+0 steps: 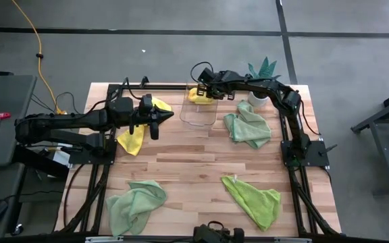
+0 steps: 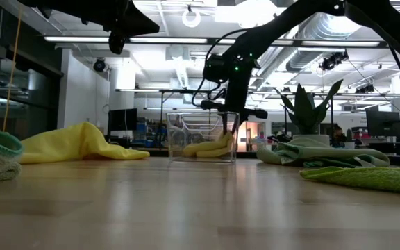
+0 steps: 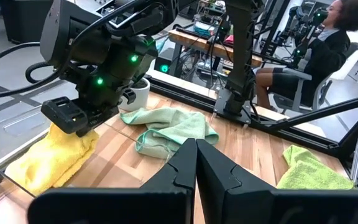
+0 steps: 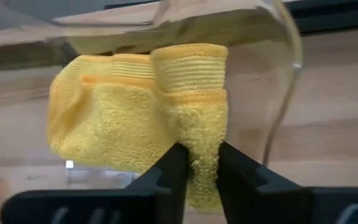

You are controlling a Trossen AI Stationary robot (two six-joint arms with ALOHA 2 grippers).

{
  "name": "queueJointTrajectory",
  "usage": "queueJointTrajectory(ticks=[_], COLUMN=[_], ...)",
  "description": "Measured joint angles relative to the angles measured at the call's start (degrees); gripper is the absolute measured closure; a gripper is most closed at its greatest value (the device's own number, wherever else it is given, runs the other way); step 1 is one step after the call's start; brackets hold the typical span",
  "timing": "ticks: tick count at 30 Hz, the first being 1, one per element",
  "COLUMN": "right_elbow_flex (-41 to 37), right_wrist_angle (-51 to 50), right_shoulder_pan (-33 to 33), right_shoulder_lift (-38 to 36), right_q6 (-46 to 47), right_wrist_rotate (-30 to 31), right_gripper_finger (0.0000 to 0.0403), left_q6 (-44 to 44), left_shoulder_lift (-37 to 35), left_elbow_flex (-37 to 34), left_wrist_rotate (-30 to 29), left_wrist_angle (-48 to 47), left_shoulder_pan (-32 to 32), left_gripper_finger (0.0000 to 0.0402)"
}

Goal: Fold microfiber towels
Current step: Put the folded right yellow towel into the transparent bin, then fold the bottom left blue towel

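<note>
A folded yellow towel (image 4: 123,124) lies inside the clear bin (image 1: 198,116) at the far middle of the table. My right gripper (image 4: 201,180) reaches down into the bin and is shut on the towel. A loose yellow towel (image 1: 135,137) lies crumpled on the table at the left. My left gripper (image 1: 167,116) hovers above the loose towel's right edge with its fingers (image 3: 185,174) shut and nothing in them. A mint green towel (image 1: 247,128) lies right of the bin. My right gripper pinches a thick folded band of the yellow towel (image 4: 202,143) between its two fingers, at the towel's edge nearest the bin wall. The fingers come from above, slanting down into the bin. The rest of the towel lies bunched on the bin's bottom.
A pale green towel (image 1: 135,206) lies crumpled near the front left and a lime green one (image 1: 254,201) near the front right. A spiky potted plant (image 1: 263,71) stands at the far right. A person (image 3: 328,43) sits beyond the table.
</note>
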Motion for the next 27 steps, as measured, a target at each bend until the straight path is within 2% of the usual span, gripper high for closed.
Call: queueJointTrajectory(ticks=[7, 11, 15, 18, 23, 27], right_elbow_flex=[0.00, 0.00, 0.00, 0.00, -0.21, -8.95], right_wrist_angle=[-0.27, 0.06, -0.01, -1.89, -13.58, -15.48], right_shoulder_pan=[-0.16, -0.68, -0.95, -0.63, 2.90, 6.77], right_shoulder_lift=[-0.87, -3.24, -6.36, -10.23, -16.64, -24.66], right_q6=[-2.46, -5.55, -10.03, -17.58, -34.73, -39.95], right_wrist_rotate=[0.28, 2.13, 3.75, 5.93, 7.57, 6.27], right_gripper_finger=[0.0245, 0.0215, 0.0208, 0.0208, 0.0208, 0.0208], left_q6=[0.00, 0.00, 0.00, -0.01, -0.01, -0.02], left_shoulder_lift=[0.00, 0.00, 0.00, 0.00, 0.00, 0.00], left_elbow_flex=[0.00, 0.00, 0.00, 0.00, 0.00, 0.00], left_wrist_rotate=[0.00, 0.00, 0.00, 0.00, 0.01, 0.32], left_wrist_angle=[-0.29, -0.42, -0.42, -0.42, -0.42, -0.42], left_shoulder_pan=[0.00, 0.00, 0.00, 0.00, 0.00, 0.00], left_gripper_finger=[0.0401, 0.0401, 0.0401, 0.0402, 0.0401, 0.0402])
